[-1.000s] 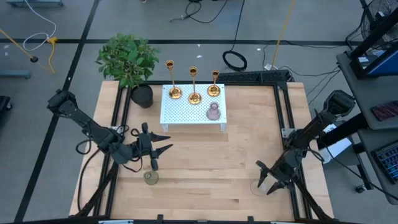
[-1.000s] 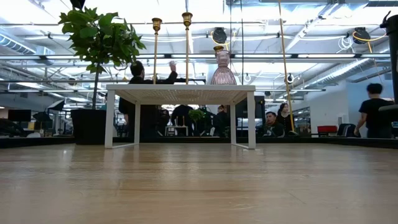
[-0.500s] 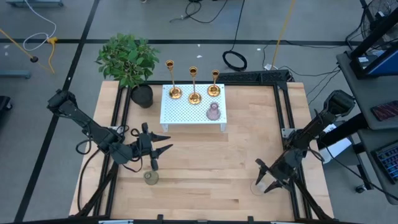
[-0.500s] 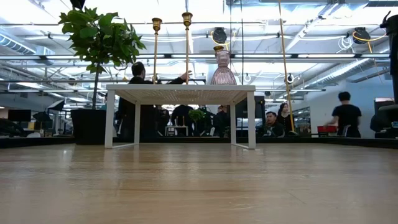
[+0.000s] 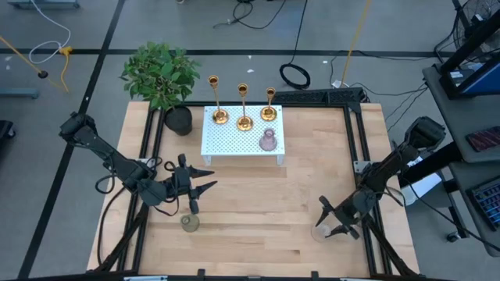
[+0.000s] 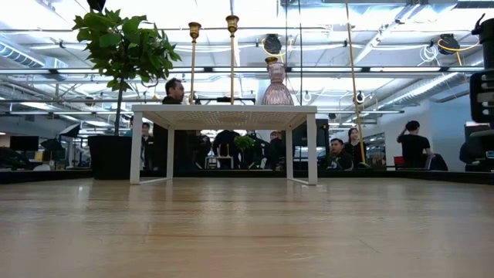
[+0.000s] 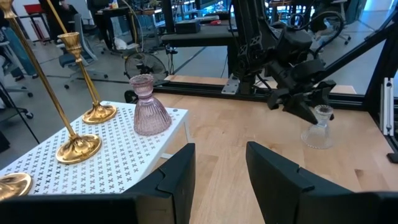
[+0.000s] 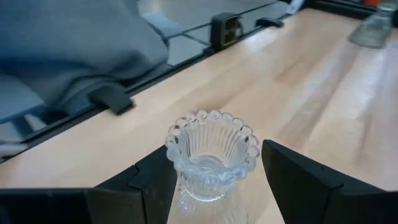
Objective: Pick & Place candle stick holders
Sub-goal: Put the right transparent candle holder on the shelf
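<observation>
My two arms are showing as dark, near-black jointed limbs, one at the left of the overhead frame and one at the right. Each is carrying a chunky rounded block at its outer end, up by the frame's side edge, and slimmer segments running inward. Black cable is looping beside my left arm at the lower left. My left pincer (image 5: 205,180) is ending in two dark, pointed fingers (image 7: 176,180) with flat, angular, matte faces. My right pincer (image 5: 330,219) is wearing the same broad black fingers (image 8: 297,180), stepped along their edges.
</observation>
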{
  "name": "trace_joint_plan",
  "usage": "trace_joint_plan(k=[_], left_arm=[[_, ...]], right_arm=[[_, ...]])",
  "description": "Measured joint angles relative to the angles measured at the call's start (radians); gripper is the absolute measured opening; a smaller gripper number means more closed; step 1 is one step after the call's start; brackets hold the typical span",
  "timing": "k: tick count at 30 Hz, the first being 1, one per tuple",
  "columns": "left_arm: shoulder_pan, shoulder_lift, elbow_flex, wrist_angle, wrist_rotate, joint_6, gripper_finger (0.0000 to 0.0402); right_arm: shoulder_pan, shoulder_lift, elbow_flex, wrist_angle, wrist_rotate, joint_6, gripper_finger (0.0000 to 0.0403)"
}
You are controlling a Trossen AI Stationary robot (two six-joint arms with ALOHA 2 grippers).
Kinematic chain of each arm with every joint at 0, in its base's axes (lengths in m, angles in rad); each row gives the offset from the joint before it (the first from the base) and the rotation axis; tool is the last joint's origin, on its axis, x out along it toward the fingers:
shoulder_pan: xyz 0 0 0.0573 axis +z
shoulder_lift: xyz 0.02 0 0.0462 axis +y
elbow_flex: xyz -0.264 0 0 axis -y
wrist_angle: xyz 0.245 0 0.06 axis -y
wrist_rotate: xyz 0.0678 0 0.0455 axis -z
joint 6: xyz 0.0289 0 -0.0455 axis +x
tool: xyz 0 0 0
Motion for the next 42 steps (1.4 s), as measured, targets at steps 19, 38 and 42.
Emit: trace_joint_plan(k=[19, 38, 42], left_arm=[[0.000, 0.000, 0.000, -0.004, 0.000, 0.002, 0.0150], [0.000, 0.000, 0.000, -0.008, 0.058, 0.029, 0.0150], [0.000, 0.000, 0.000, -0.008, 0.058, 0.033, 0.0150]], right_arm=[[-0.222, 0.232, 0.085, 0.139, 0.005, 0.073, 0.0188], [-0.344, 0.306, 0.161, 0.168, 0.005, 0.067, 0.0258], [-0.356, 0.306, 0.161, 0.169, 0.005, 0.055, 0.0256]])
